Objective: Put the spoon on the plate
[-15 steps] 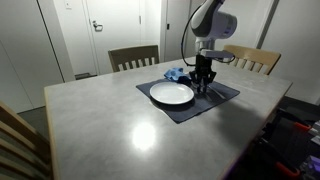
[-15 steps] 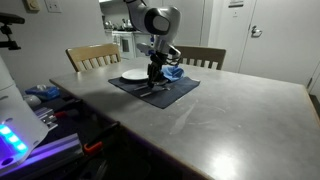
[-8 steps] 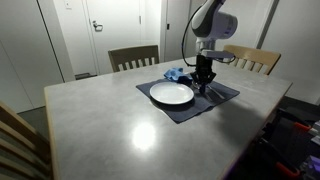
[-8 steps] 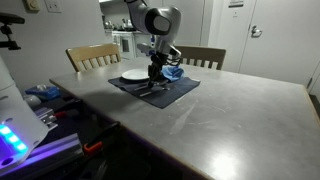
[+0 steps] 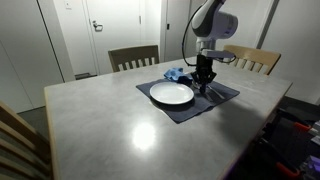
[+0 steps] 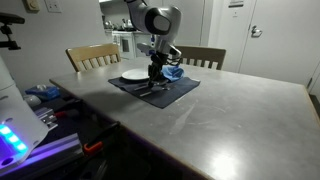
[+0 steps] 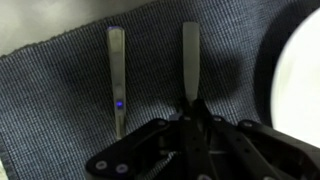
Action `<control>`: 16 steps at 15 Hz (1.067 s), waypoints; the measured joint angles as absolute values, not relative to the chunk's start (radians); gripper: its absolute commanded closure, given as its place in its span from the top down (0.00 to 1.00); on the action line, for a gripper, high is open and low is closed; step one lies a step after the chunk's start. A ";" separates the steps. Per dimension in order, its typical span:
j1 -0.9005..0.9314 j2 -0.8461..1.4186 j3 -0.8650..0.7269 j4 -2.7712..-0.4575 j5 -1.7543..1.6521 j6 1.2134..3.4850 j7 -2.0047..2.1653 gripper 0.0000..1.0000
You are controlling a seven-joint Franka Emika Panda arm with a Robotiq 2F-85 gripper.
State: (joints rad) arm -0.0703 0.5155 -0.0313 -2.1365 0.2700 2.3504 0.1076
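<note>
In the wrist view two slim silver utensils lie side by side on the dark blue placemat. My gripper is down on the mat, and its fingers are shut on the handle of the spoon, the utensil nearer the plate. The spoon's bowl is hidden under the fingers. The other utensil lies free to its left. The white plate shows at the right edge. In both exterior views the gripper stands beside the plate.
A crumpled blue cloth lies at the mat's far edge. Wooden chairs stand behind the grey table. Equipment sits off the table's side.
</note>
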 measured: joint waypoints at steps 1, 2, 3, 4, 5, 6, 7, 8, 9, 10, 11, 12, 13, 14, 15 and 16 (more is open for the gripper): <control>-0.070 0.511 -0.033 -2.138 0.269 2.350 0.110 0.02; -0.070 0.505 -0.034 -2.141 0.267 2.350 0.113 0.02; -0.070 0.498 -0.035 -2.143 0.265 2.350 0.117 0.02; -0.069 0.491 -0.036 -2.146 0.261 2.350 0.122 0.02; -0.069 0.481 -0.037 -2.149 0.256 2.350 0.128 0.02; -0.068 0.472 -0.039 -2.152 0.244 2.350 0.136 0.02; -0.065 0.463 -0.041 -2.154 0.227 2.349 0.144 0.02; -0.060 0.452 -0.047 -2.154 0.200 2.341 0.155 0.02; -0.053 0.442 -0.053 -2.154 0.164 2.329 0.173 0.02; -0.044 0.429 -0.060 -2.154 0.126 2.314 0.191 0.02; -0.032 0.417 -0.067 -2.154 0.085 2.302 0.208 0.02; -0.021 0.405 -0.073 -2.154 0.043 2.292 0.220 0.02; -0.009 0.394 -0.076 -2.153 0.002 2.281 0.232 0.02; 0.003 0.384 -0.078 -2.152 -0.036 2.271 0.244 0.02; 0.017 0.375 -0.078 -2.152 -0.073 2.263 0.259 0.02; 0.032 0.368 -0.078 -2.151 -0.108 2.254 0.276 0.02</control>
